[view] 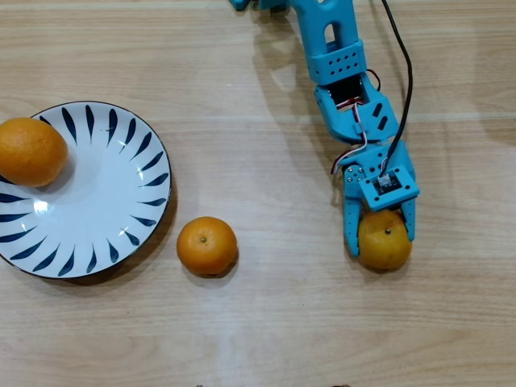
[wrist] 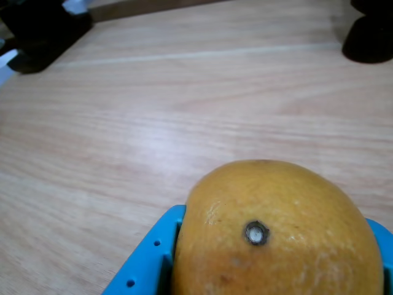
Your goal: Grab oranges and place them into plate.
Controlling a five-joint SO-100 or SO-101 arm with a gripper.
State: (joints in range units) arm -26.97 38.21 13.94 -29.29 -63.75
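In the overhead view my blue gripper point(view: 382, 242) is at the right of the table, its fingers pressed against both sides of a yellowish orange point(view: 385, 240) that rests on the wood. The wrist view shows the same orange point(wrist: 276, 233) filling the bottom of the frame, stem dot up, with a blue finger point(wrist: 147, 258) against its left side. A second orange point(view: 207, 246) lies on the table just right of the plate point(view: 121, 201), apart from it. A third, larger orange point(view: 31, 151) sits on the plate's upper left rim.
My blue arm point(view: 339, 56) reaches down from the top edge, with a black cable point(view: 405, 72) running along it. Dark objects stand at the far corners of the wrist view point(wrist: 43, 31) point(wrist: 371, 31). The table is light wood.
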